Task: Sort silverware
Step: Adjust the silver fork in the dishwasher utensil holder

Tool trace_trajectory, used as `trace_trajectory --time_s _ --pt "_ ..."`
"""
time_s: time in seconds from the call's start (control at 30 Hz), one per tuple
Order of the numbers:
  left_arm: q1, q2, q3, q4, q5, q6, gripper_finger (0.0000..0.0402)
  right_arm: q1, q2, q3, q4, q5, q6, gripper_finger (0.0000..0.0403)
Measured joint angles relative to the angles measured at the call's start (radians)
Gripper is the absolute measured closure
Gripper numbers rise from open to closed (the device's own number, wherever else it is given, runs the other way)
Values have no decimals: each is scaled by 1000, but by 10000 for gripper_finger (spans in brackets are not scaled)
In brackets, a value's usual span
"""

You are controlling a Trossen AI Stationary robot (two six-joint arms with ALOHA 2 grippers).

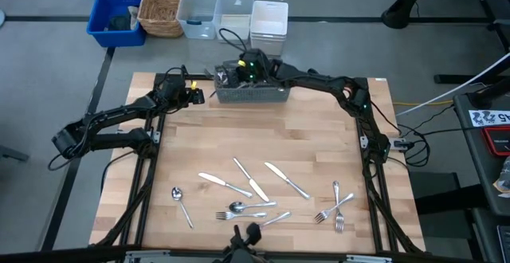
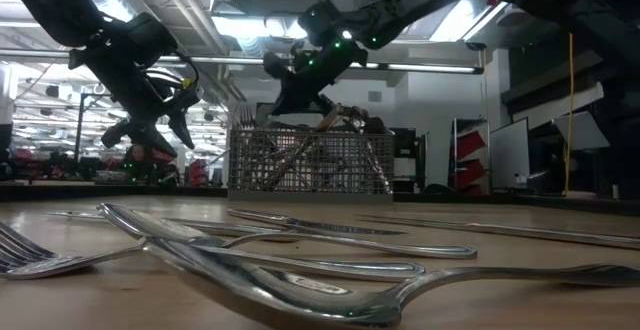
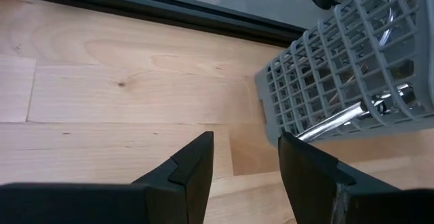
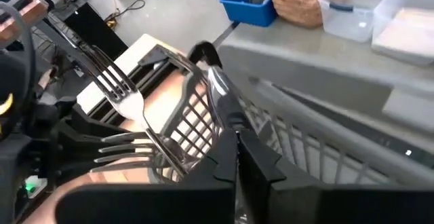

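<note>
Overhead, right gripper [image 4: 236, 157] pinched tight on a slim shiny spoon [image 4: 220, 95] above the grey mesh basket [image 1: 252, 95].

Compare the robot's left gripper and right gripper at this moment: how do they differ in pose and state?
The left gripper hangs beside the grey wire basket over bare wood, while the right gripper is over the basket itself. The left gripper's jaws stand open and hold nothing; the right gripper's are shut on a piece of silverware at the basket. Both are dark two-finger grippers at the table's far edge.
</note>
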Motion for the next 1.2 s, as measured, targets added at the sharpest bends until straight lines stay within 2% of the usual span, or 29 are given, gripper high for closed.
trace_trajectory --time_s 0.13,0.4,0.7,0.97,1.2 --pt "0 0 0 -1 0 0 249 0 0 58 -52 11 -28 398" --pt "0 0 0 -1 0 2 249 -1 -2 176 -252 128 -113 400" --pt "0 0 0 -1 0 7 249 6 -2 272 -252 133 -194 398" --pt "0 0 0 -2 0 7 249 35 -2 282 -259 158 -368 398" --pt "0 0 0 -2 0 7 249 74 -2 269 -256 193 -633 398"
